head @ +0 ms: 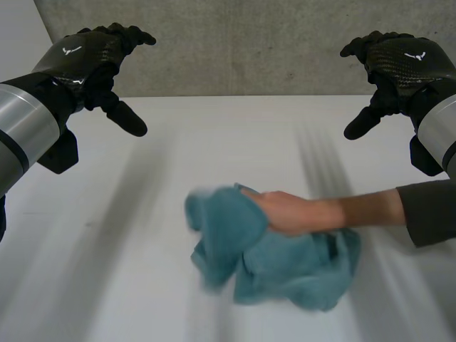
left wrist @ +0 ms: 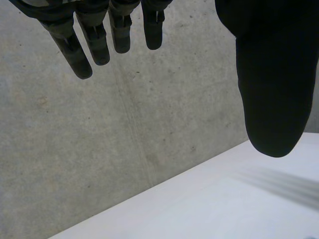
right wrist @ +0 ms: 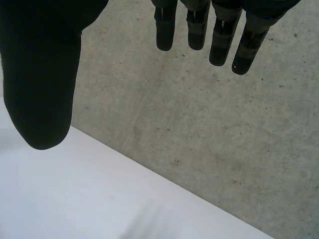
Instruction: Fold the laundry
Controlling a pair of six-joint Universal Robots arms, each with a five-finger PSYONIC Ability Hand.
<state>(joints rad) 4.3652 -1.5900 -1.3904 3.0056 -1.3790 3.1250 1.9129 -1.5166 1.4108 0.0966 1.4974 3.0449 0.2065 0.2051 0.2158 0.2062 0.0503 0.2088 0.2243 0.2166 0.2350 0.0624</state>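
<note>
A crumpled teal cloth (head: 285, 267) lies on the white table (head: 107, 249) near its front middle. A person's hand (head: 288, 211) reaches in from the right and grips the cloth's top. My left hand (head: 85, 60) hovers high at the far left, open, fingers (left wrist: 82, 55) straight and thumb (left wrist: 269, 99) apart, holding nothing. My right hand (head: 399, 68) hovers high at the far right, also open, with fingers (right wrist: 219, 40) and thumb (right wrist: 42, 89) spread. Both hands are well clear of the cloth.
A grey concrete wall (head: 249, 43) stands behind the table's far edge. The person's forearm, mostly bare below a dark sleeve (head: 431, 210), crosses the table's right side below my right arm.
</note>
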